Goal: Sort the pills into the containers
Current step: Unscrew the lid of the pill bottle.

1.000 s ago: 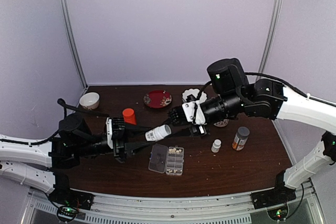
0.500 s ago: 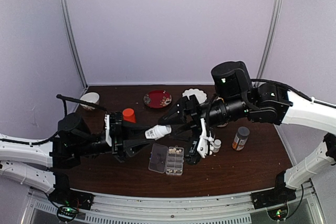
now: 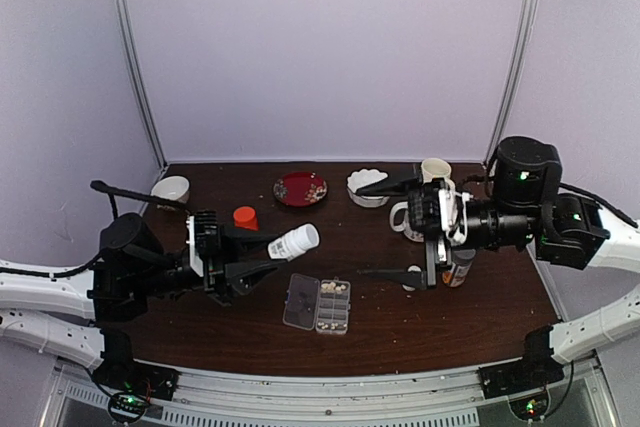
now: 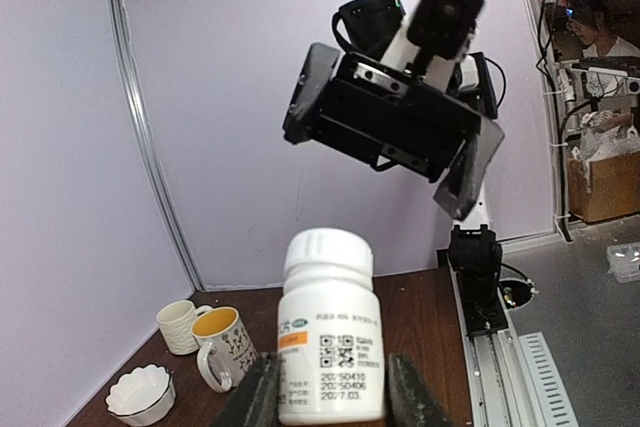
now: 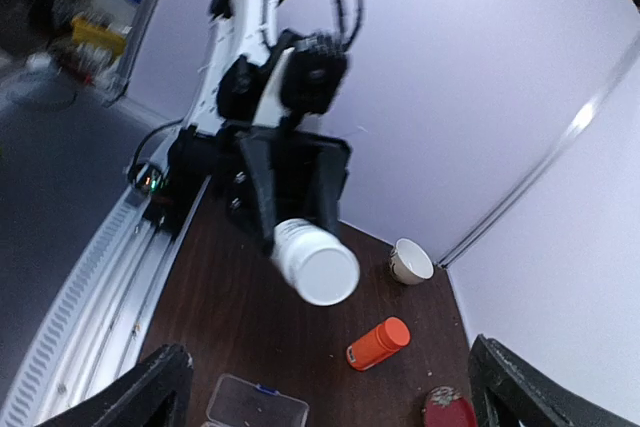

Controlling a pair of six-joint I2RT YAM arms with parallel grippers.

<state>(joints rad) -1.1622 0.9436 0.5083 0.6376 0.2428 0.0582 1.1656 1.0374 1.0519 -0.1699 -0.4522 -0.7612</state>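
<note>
Above the table (image 3: 480, 317), the left gripper (image 3: 262, 257) pinches a capped white bottle (image 3: 293, 243), tilting it toward the right gripper (image 3: 362, 229), whose jaws gape wide, probably to twist the cap off; the pills (image 3: 334, 299) lie in the open pill box (image 3: 300, 303) below

We locate the clear plastic pill box (image 3: 318, 305) front-centre on the dark surface (image 3: 420, 332), whitish pills (image 3: 333, 290) in its cells (image 3: 334, 311). The orange cylindrical bottle (image 3: 245, 217) is behind-left of it; the red round plate (image 3: 300, 188) is rearmost, the white scalloped bowl (image 3: 363, 188) right of it.
</note>
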